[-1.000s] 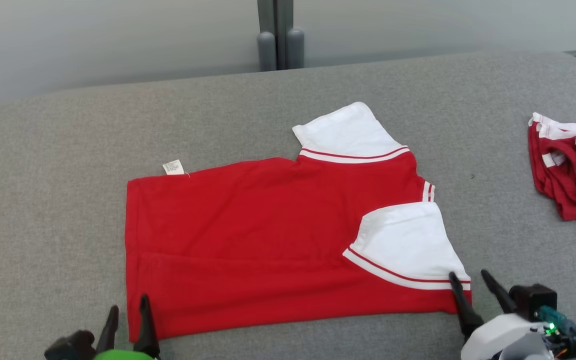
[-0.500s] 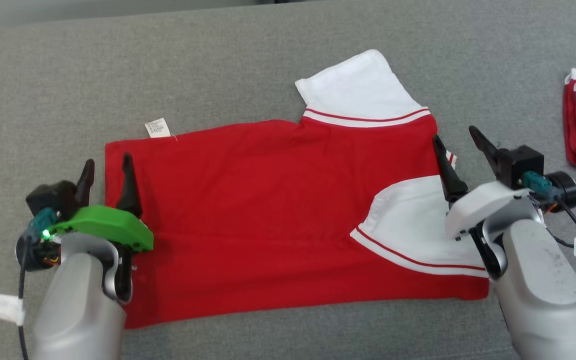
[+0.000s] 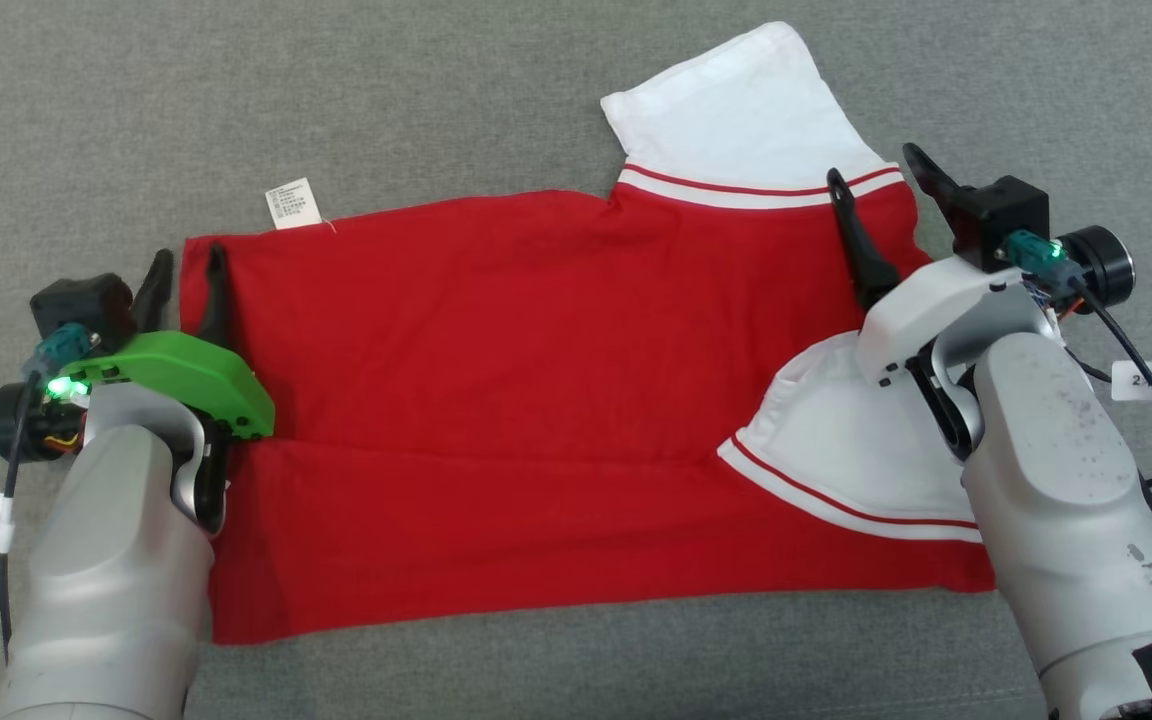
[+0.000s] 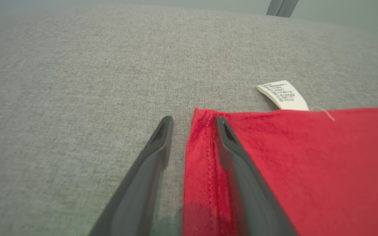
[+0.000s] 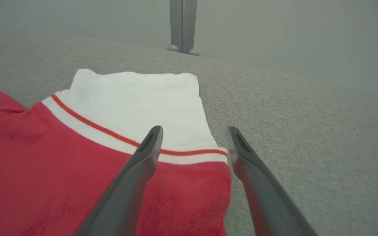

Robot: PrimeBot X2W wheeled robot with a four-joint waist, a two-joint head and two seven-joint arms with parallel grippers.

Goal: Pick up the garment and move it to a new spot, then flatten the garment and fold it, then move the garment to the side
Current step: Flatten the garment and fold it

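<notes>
You have garment (image 3: 536,350) flat on grey cushion (image 3: 436,80), open room far side. Your left gripper (image 3: 188,255) spread astride left hem, right gripper (image 3: 874,165) spread astride right edge. White care label (image 3: 293,203) print unreadable.

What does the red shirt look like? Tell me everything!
The soft-looking red shirt lies flat on the grey cloth surface. Each white sleeve has a thin red stripe: the far sleeve sticks out, the near sleeve is folded onto the red body. A white label pokes out at its far edge. The open left gripper straddles its hem corner; the open right gripper straddles its edge by the far sleeve.
</notes>
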